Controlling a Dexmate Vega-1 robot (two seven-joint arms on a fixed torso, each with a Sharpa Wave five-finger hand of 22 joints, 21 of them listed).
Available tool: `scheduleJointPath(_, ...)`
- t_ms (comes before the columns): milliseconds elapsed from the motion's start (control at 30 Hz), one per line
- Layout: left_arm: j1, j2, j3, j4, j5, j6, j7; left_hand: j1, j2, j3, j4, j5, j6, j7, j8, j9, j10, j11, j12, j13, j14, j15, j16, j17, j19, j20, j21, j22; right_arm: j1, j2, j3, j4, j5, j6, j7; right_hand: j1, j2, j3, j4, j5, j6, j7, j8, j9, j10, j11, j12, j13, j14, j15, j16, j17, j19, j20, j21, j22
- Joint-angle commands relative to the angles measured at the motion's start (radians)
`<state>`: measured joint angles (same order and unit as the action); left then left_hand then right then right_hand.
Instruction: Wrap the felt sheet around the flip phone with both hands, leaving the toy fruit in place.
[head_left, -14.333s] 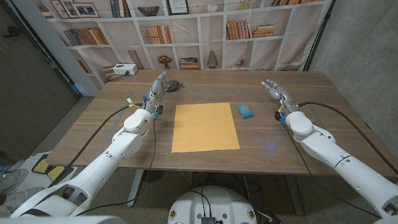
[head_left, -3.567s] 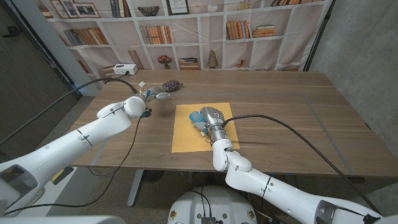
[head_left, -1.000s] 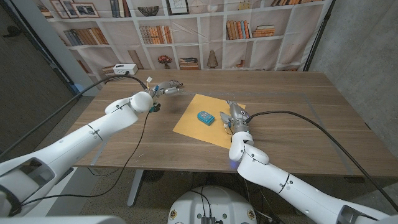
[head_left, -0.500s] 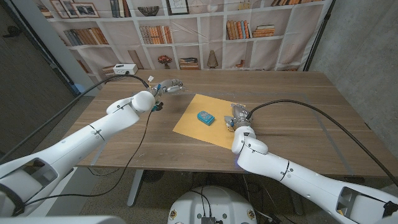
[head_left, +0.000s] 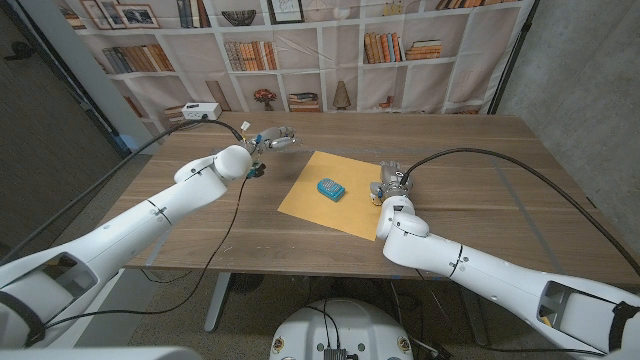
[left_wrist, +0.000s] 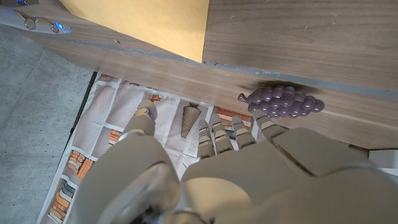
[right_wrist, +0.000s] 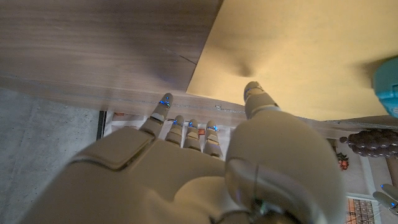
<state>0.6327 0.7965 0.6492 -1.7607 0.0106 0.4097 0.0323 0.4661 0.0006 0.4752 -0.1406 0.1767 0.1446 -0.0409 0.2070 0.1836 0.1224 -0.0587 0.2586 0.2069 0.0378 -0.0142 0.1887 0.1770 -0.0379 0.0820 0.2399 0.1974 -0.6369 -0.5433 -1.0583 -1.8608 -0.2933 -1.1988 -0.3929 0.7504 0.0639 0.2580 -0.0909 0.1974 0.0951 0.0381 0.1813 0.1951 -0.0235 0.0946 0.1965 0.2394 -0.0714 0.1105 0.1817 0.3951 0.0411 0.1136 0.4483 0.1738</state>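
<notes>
The orange-yellow felt sheet lies turned at an angle on the wooden table, with the small blue flip phone on its middle. My right hand is at the sheet's right edge with fingers spread and nothing in them. In the right wrist view its thumb reaches over the sheet, and the phone shows at the picture's edge. My left hand hovers at the far left with fingers apart. The purple toy grapes lie just past its fingertips.
A bookshelf backdrop stands behind the table's far edge. A white box sits on the table at its far left corner. Black cables trail from both arms over the table.
My right hand has shifted a little right and farther along the sheet's right edge. My left hand has edged slightly right near the grapes. Sheet and phone have stayed put over the last second.
</notes>
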Motion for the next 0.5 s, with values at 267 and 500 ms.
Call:
scheduleJointPath(267,-0.008,-0.011,0.001,0.013,0.007,-0.005,0.008,0.004,0.011,-0.007,0.0,-0.001,0.013,0.0,-0.002,0.005,0.006,0.001,-0.004,0.003,0.003,-0.006,0.0,-0.001,-0.003,0.006,-0.002,0.004,0.235,-0.009,-0.192,0.09,0.108,-0.116,0.212,-0.143,-0.013,-0.069,0.053,0.009,0.13,0.021,0.053,0.001,-0.083,0.051,0.013,-0.001,-0.099,0.029,0.015,-0.008,-0.062,0.026,-0.06,0.006)
scheduleJointPath(500,-0.008,-0.01,-0.001,0.016,0.008,-0.015,0.01,0.005,0.013,-0.008,0.0,-0.001,0.013,0.001,-0.003,0.005,0.005,0.0,-0.005,0.003,0.003,-0.007,0.0,-0.001,-0.004,0.005,-0.002,0.004,0.275,0.002,-0.241,0.123,0.127,-0.12,0.213,-0.085,0.009,-0.045,-0.001,0.021,0.318,0.043,0.085,-0.004,0.065,0.046,0.07,-0.008,-0.016,0.012,0.046,-0.035,0.025,0.001,-0.052,0.006)
